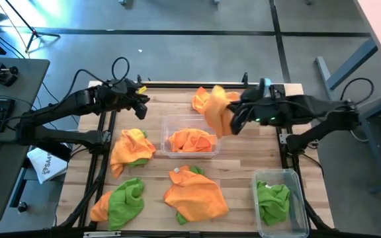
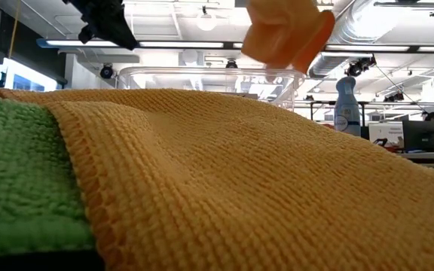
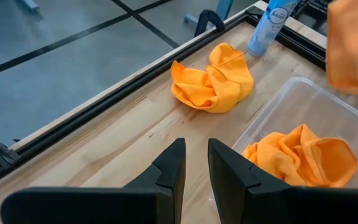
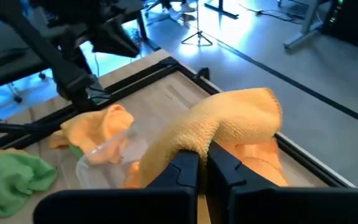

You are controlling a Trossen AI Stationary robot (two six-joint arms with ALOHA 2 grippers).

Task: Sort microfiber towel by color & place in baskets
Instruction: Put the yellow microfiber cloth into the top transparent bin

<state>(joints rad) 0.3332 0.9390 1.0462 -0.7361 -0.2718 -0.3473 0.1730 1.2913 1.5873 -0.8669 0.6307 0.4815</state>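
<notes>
My right gripper [image 1: 234,119] is shut on an orange microfiber towel [image 1: 217,112], held in the air over the far right corner of the middle basket [image 1: 169,151]. That basket holds another orange towel [image 1: 190,140]. The right-hand basket [image 1: 297,182] holds a green towel [image 1: 272,200]. Loose towels lie on the table: an orange one at the far edge [image 3: 213,81], an orange one over green at left [image 1: 132,149], a green and orange heap [image 1: 121,201], and an orange one at the near centre [image 1: 194,195]. My left gripper [image 3: 196,163] waits at the far left, slightly open, with nothing between its fingers. My right gripper pinches a bunched fold of the orange towel [image 4: 197,144] between its two fingers. The fingers come from the table's right, slanting down. The towel is lifted clear; it drapes over the fingertips and hangs slack below them [image 2: 288,34].
A spray bottle with a blue cap [image 3: 269,25] stands at the far edge by the loose orange towel. A black frame rail [image 1: 177,84] runs along the far side. Bare wood shows between the middle basket and the right-hand basket [image 1: 243,165].
</notes>
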